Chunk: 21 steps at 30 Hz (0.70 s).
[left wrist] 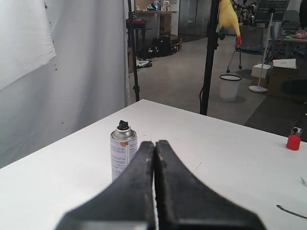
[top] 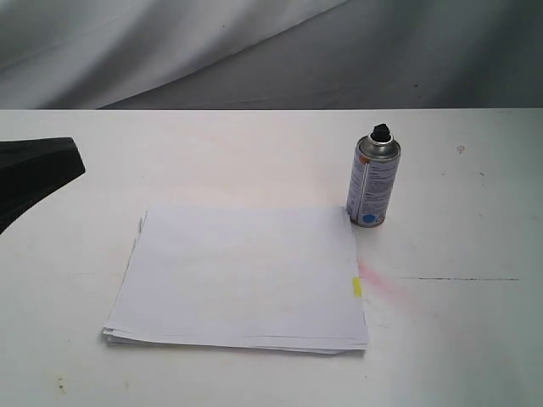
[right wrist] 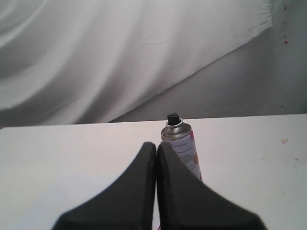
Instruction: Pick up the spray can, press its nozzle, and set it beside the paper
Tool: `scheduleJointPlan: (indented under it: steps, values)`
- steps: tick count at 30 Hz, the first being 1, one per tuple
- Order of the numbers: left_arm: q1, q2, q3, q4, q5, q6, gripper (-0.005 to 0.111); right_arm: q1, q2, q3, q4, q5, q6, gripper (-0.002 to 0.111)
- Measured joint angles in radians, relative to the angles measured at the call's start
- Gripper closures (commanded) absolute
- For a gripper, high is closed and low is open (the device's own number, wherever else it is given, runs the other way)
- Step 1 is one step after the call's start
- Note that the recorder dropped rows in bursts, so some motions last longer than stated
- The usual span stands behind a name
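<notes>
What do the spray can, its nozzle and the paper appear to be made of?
Spray can: likely metal; the dome and rim are shiny silver with glints, and the body carries a printed grey label.
Nozzle: probably plastic; matte black with no shine.
Paper: thin white matte sheets, edges fanned in a loose stack. The yellow tab is too small to tell its material.

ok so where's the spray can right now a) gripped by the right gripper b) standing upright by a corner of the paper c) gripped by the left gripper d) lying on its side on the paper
b: the spray can stands upright by a corner of the paper, while the left gripper and right gripper are both shut on nothing, short of it.
</notes>
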Motion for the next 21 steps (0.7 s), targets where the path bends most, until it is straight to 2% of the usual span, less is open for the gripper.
scheduleJointPlan:
  steps: [4, 10, 21]
  values:
    - [0.0, 0.002, 0.0, -0.004, 0.0, 0.0, 0.107, 0.0, 0.0, 0.075, 0.087, -0.082, -0.004, 0.108]
    - [-0.002, 0.002, 0.0, -0.004, 0.0, 0.0, 0.107, 0.0, 0.0, 0.094, 0.126, -0.089, -0.004, 0.108]
    - [-0.089, 0.002, 0.0, -0.004, -0.024, 0.0, 0.107, 0.0, 0.0, 0.094, 0.14, -0.088, 0.0, 0.108]
